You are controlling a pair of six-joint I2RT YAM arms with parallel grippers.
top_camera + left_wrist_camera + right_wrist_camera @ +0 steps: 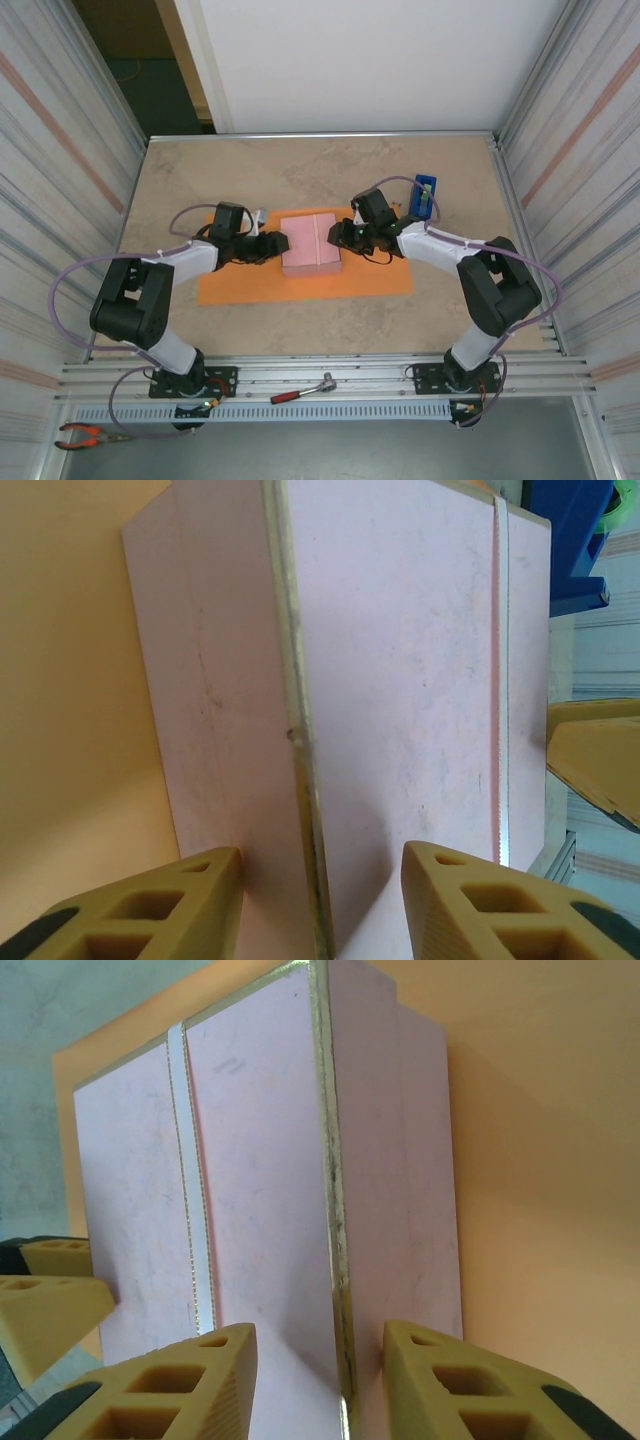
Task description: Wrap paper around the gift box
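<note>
Left fingers (150,905) stand partly apart astride the left upper edge of the gift box (400,680), one by its side face and one over its top. Right fingers (170,1380) do the same at the right upper edge. In both wrist views the gold-trimmed rim runs down between the tips, but I cannot tell whether either pair is pressing on the box or only bracketing it. From above, the beige desk (300,170) carries everything. The paper (240,285), a large orange sheet, lies flat on it between the two arms, with its long side running left to right. The gift box sits on that sheet, about midway along its length and toward its far edge, with a wide band of bare orange on the near side and more to the left and right. A blue tape dispenser (425,195) stands on the desk off the sheet, just beyond the right arm's wrist at the far right. A thin pale strip (500,680) crosses the box's pink top. By my reading the task is at its start: the box is set on the sheet, yet no flap is lifted or creased over it and no tape is on the sheet. Every fold, the end tucks and the taping are left to do.
</note>
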